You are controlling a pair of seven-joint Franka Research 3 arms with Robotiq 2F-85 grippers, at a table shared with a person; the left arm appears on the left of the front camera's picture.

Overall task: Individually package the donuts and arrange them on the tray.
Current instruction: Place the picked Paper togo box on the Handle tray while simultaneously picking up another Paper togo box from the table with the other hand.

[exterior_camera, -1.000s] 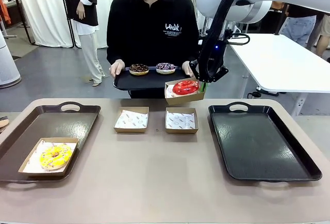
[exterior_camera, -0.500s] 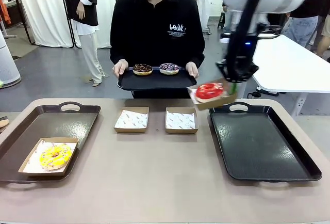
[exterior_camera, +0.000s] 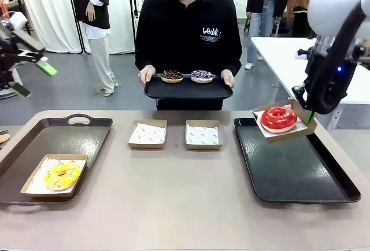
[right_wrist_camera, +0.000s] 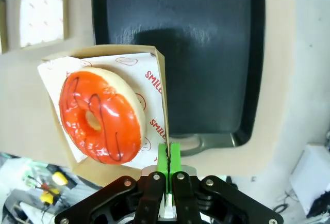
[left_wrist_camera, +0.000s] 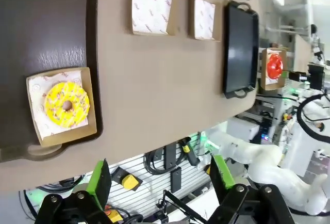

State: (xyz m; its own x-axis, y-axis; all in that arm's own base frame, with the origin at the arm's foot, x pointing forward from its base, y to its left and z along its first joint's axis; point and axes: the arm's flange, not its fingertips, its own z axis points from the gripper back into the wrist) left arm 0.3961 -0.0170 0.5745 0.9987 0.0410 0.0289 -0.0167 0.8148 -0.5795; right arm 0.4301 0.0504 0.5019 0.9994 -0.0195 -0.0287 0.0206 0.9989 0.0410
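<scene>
Front view, red donut in box, yellow donut boxed in left tray

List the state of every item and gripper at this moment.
Red donut: boxed, held in the air over the right tray.
Held box: pinched by one wall in the right gripper.
Right gripper: shut on the held box.
Left gripper: open, holding nothing.
Yellow donut: boxed, resting on the left tray.
Chocolate donut, sprinkled donut: unboxed, on the person's tray.
Two lined boxes: empty, on the table.
</scene>
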